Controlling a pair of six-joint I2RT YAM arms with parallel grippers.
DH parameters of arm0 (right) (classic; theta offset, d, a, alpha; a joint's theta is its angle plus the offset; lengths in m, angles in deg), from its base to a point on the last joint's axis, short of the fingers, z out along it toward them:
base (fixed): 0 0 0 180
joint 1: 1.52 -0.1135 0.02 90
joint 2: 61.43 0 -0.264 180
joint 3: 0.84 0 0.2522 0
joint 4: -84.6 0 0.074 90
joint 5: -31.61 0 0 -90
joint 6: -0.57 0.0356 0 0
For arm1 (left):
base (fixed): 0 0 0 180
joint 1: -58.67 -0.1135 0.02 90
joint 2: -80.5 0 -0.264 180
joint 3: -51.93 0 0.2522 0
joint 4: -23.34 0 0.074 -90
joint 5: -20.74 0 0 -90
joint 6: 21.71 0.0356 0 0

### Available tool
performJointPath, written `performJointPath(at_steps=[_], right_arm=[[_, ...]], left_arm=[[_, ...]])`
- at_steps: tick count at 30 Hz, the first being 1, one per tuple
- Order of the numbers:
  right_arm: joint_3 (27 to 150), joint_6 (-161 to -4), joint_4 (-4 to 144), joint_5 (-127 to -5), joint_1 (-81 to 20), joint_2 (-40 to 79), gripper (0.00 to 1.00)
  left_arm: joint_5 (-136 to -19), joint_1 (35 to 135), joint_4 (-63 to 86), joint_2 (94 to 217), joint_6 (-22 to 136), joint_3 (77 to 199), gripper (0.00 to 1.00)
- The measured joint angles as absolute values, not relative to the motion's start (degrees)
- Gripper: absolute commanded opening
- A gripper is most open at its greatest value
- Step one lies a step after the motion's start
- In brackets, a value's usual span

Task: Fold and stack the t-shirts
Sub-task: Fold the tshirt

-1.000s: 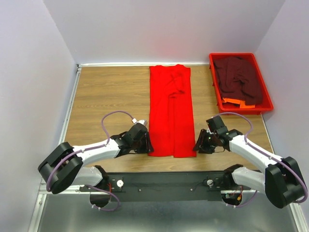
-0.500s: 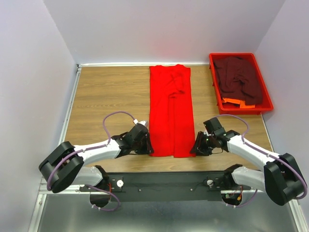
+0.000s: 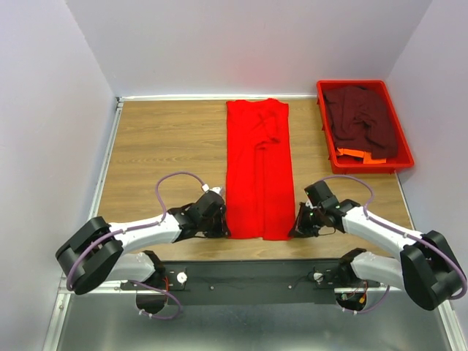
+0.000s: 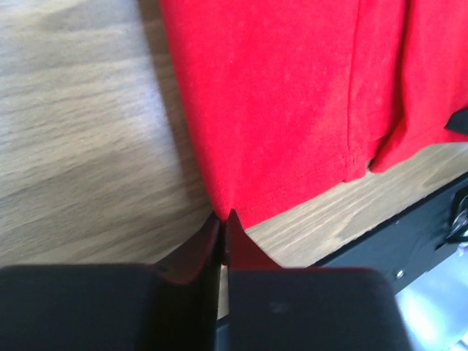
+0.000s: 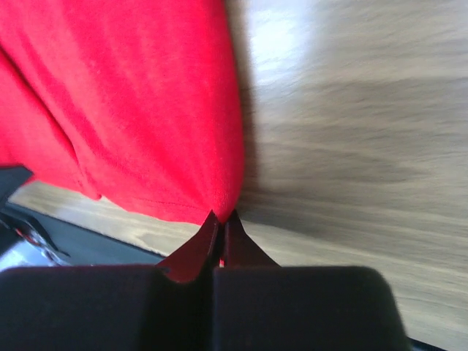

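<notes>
**Top external view.** Since the earlier frames the right arm has drawn slightly inward and the left has moved slightly toward the near edge. The left gripper [image 3: 224,227] and the right gripper [image 3: 295,229] now sit on the two near corners of the bright red t-shirt [image 3: 257,172], where a second ago each stood open. The shirt has not shifted. It lies as a long narrow strip on the wooden table [image 3: 161,139], running straight away from the fingertips, with creases toward its far end. The dark maroon t-shirt [image 3: 362,117] lies bunched in the red plastic tray [image 3: 322,121], well beyond and outboard of the right fingers. An orange piece [image 3: 358,154] shows at the tray's near end.

**Left wrist view.** The left gripper [image 4: 223,217] has its fingers pressed together with no gap. The hem corner of the bright red t-shirt [image 4: 278,95] runs down into the tips and is pinched there. The cloth spreads ahead and to the right of the fingers, and bare table [image 4: 80,146] lies to their left. The black base rail [image 4: 409,234] is at lower right.

**Right wrist view.** The right gripper [image 5: 221,217] is likewise clenched, with the corner of the bright red t-shirt [image 5: 139,102] caught at its tips. The cloth lies ahead and to the left, and the table [image 5: 351,131] to the right.
</notes>
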State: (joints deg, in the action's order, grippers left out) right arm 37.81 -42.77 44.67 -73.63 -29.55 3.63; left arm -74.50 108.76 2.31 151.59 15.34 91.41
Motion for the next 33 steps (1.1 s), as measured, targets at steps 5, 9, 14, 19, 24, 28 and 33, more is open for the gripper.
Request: performJointPath(at_steps=[5,9,14,19,24,28,33], right_arm=[[38.3,-41.6,44.6,-71.8,-36.1,3.7,0.00],[38.6,-39.7,43.9,-69.9,-42.2,3.1,0.00],[41.9,-38.4,39.6,-65.7,-46.3,1.4,0.00],[48.9,-39.3,36.4,-58.2,-46.8,2.1,0.00],[59.4,-41.5,35.6,-49.1,-46.8,11.1,0.00],[65.3,-43.3,37.2,-42.1,-46.8,17.7,0.00],[70.7,-45.6,41.4,-36.8,-45.6,26.2,0.00]], left_arm=[[-74.5,110.5,0.5,150.7,15.2,91.4,0.00],[-74.3,113.2,-1.6,149.7,14.7,91.4,0.00],[-73.6,115.6,-5.6,147.8,14.4,92.0,0.00],[-70.2,114.9,-10.0,147.1,16.1,97.7,0.00],[-68.4,110.2,-8.8,149.2,19.9,104.9,0.00],[-68.1,104.7,-5.9,153.1,23.3,108.9,0.00],[-68.1,99.4,-3.6,158.2,25.9,112.3,0.00]])
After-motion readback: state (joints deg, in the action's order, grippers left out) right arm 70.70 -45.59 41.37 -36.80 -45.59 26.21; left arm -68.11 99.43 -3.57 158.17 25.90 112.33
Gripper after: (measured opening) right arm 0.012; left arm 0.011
